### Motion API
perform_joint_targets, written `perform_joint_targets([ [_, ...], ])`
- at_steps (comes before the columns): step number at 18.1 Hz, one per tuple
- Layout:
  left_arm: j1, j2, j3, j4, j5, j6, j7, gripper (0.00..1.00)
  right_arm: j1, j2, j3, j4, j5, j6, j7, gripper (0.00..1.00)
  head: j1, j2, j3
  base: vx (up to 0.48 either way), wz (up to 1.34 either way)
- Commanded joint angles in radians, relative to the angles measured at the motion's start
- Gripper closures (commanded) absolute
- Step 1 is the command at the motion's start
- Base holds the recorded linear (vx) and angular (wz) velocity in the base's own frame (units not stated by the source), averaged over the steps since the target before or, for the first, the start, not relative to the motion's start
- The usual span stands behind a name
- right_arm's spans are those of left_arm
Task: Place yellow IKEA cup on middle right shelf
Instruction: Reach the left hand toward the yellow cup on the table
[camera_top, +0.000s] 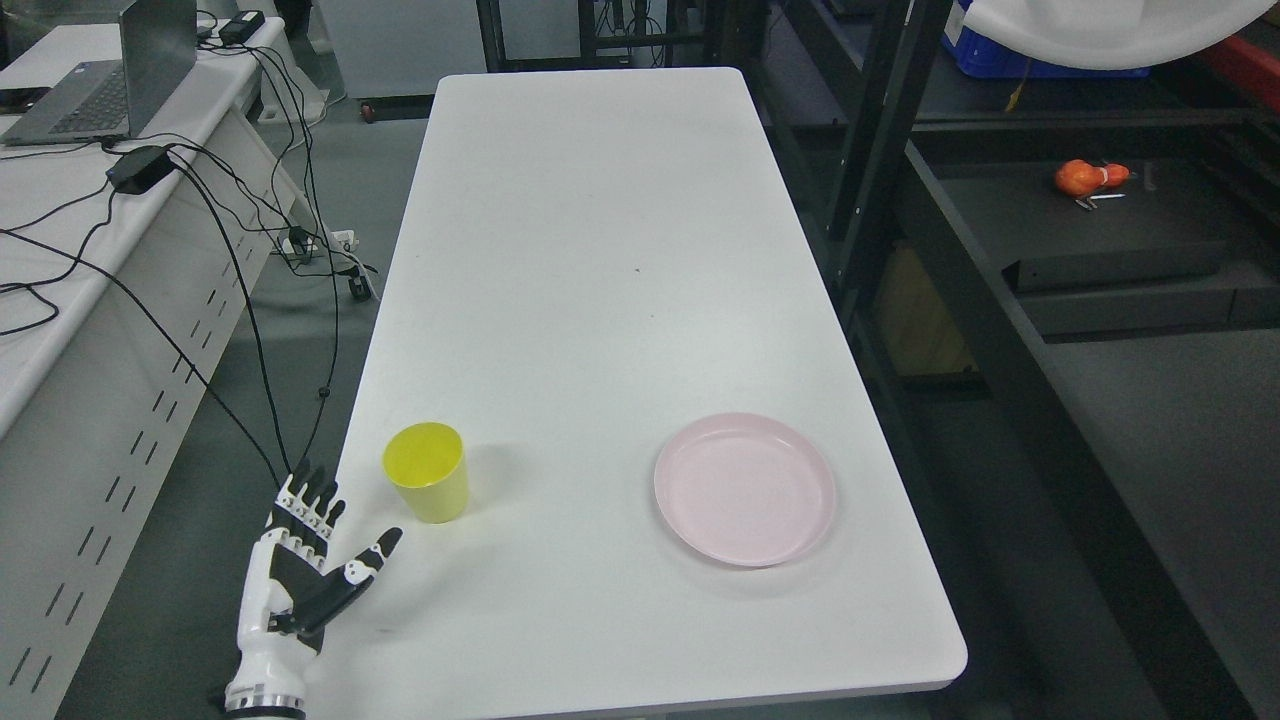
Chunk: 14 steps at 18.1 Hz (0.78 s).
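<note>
One yellow cup (426, 485) stands upright near the table's (600, 250) front left edge; my left hand (300, 565), fingers spread and empty, hovers just beside it. Pink plate (745, 488) well right.

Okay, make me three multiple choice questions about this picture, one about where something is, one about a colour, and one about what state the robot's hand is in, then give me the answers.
1. Where does the yellow cup stand on the white table?
A. near its left edge, close to the robot
B. at its far end
C. on the plate

2. What colour is the plate?
A. blue
B. pink
C. green

3. What state is the left hand in?
A. shut on the cup
B. curled into a fist
C. open, holding nothing

Answers: 1 A, the cup stands at the near left part of the table, well apart from the plate. 2 B, the plate is pale pink. 3 C, the fingers are spread and sit just short of the cup, not touching it.
</note>
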<state>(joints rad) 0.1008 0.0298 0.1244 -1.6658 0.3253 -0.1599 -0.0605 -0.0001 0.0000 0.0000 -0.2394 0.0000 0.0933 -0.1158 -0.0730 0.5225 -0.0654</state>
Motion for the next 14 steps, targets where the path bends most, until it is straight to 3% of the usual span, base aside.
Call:
perform_joint_targets([
  [1, -0.085, 0.019, 0.024, 0.135, 0.023, -0.007, -0.139, 0.01, 0.014, -0.017, 0.017, 0.000, -0.025, 0.000, -0.001, 0.01, 0.0000, 0.000, 0.000, 0.000, 0.00],
  [8, -0.167, -0.012, 0.070, 0.204, 0.017, 0.069, -0.121, 0.01, 0.014, -0.017, 0.017, 0.000, -0.025, 0.000, -0.001, 0.01, 0.0000, 0.000, 0.000, 0.001, -0.01],
  [14, -0.236, 0.002, 0.055, 0.285, 0.017, 0.066, -0.134, 0.01, 0.014, -0.017, 0.017, 0.000, -0.025, 0.000, -0.001, 0.01, 0.0000, 0.000, 0.000, 0.006, 0.00],
])
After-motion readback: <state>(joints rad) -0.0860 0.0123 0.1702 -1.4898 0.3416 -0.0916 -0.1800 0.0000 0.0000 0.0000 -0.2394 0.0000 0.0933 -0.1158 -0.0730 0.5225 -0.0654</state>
